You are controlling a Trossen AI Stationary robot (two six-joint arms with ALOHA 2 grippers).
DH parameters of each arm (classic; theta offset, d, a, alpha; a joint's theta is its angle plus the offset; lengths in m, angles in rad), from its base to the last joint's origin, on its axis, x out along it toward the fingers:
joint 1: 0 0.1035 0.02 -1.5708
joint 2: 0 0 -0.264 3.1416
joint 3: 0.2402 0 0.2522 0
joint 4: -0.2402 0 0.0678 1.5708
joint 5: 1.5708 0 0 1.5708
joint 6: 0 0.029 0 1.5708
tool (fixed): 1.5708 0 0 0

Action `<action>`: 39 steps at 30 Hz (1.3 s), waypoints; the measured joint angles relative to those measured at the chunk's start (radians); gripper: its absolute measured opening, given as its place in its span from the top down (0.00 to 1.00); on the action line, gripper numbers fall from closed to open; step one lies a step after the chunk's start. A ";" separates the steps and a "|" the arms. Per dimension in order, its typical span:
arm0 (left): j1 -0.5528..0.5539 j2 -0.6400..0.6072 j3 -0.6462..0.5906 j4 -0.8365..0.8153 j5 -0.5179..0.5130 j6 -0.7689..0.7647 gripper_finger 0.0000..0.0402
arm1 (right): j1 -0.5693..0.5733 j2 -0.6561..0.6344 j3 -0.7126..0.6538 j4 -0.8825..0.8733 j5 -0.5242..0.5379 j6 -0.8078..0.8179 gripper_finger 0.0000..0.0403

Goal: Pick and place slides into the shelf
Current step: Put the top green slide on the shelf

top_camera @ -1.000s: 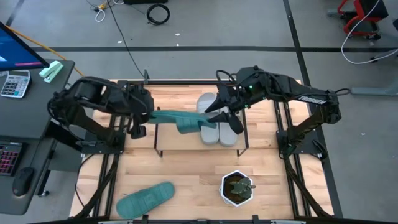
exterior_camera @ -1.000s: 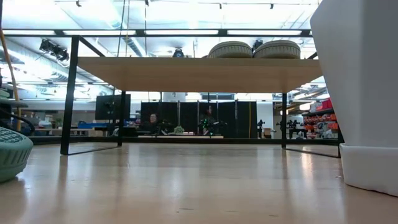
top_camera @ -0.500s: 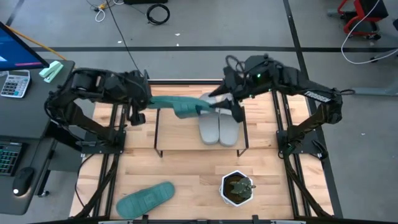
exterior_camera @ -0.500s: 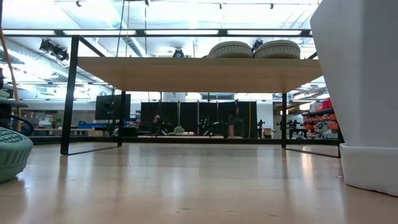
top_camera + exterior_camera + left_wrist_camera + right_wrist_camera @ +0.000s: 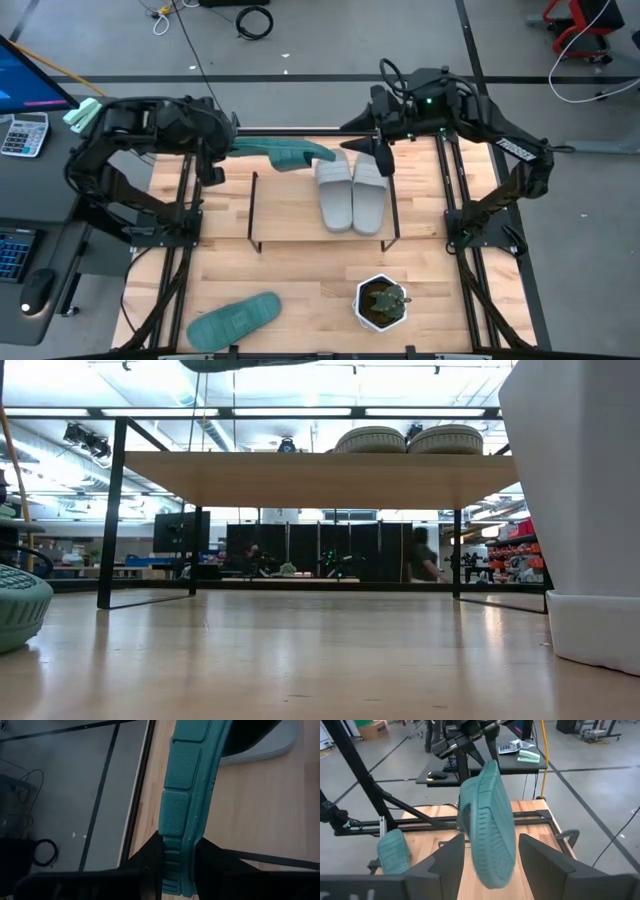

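Wooden tabletop (image 5: 290,270): left pincer (image 5: 222,152) grips a teal slide (image 5: 283,153); right pincer (image 5: 375,150) gapes beside it; no readable writing.

White potted plant (image 5: 383,302); calculator (image 5: 23,133), perhaps keyboard (image 5: 13,255).

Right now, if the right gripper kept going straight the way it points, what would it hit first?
The teal slide that the left gripper holds up. It hangs right ahead of the right gripper, between its open fingers' line, though how far off is unclear.
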 joint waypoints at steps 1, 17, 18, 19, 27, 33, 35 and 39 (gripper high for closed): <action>0.000 -0.002 0.000 0.000 0.010 -0.003 0.81 | 0.000 0.006 0.000 0.000 0.001 0.003 0.52; 0.019 -0.002 -0.045 -0.002 0.016 -0.008 0.81 | 0.044 0.069 0.000 0.009 0.015 -0.008 0.52; 0.021 -0.003 -0.045 -0.002 0.015 -0.005 0.81 | 0.047 0.069 0.000 0.009 0.016 -0.008 0.52; 0.023 -0.003 -0.045 -0.001 0.014 -0.004 0.81 | 0.050 0.072 -0.001 0.011 0.019 -0.005 0.52; 0.028 -0.002 -0.045 -0.001 0.016 -0.003 0.81 | 0.060 0.108 -0.002 0.071 0.026 -0.048 0.52; 0.028 -0.002 -0.045 -0.002 0.033 -0.006 0.81 | 0.057 0.105 0.010 0.157 0.062 -0.111 0.52; 0.026 0.007 -0.044 -0.002 0.044 -0.008 0.81 | 0.052 0.105 0.012 0.172 0.063 -0.117 0.52; 0.025 0.030 -0.045 -0.003 0.092 -0.011 0.81 | 0.052 0.125 0.013 0.152 0.063 -0.112 0.52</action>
